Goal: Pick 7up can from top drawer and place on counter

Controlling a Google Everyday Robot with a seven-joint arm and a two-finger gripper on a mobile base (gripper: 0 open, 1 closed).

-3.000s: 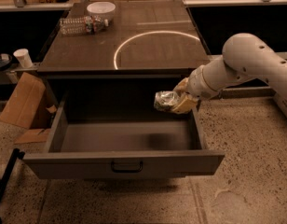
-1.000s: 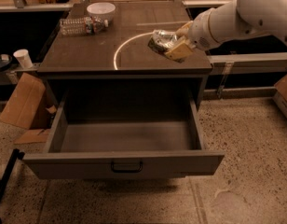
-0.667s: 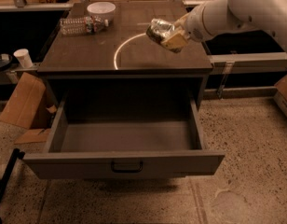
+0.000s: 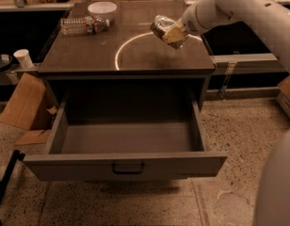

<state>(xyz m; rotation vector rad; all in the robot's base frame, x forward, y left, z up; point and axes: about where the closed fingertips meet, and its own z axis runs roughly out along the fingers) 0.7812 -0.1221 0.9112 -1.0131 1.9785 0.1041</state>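
The 7up can (image 4: 160,25), shiny, silvery and crinkled, is held in my gripper (image 4: 169,32) above the counter (image 4: 88,55), over the right part of the white arc (image 4: 120,51). The gripper comes in from the upper right on the white arm and is shut on the can. The top drawer (image 4: 126,166) stands pulled out below the counter, its inside bare, its dark handle (image 4: 128,168) at the centre of the front panel.
A clear plastic bottle (image 4: 84,24) lies at the counter's back left beside a white bowl (image 4: 102,7). Cardboard (image 4: 22,102) leans left of the cabinet, a white cup (image 4: 23,58) stands on a shelf there. The floor is speckled.
The gripper has lifted the can from inside the drawer up over the counter, then moved it a little left and back across the white arc.
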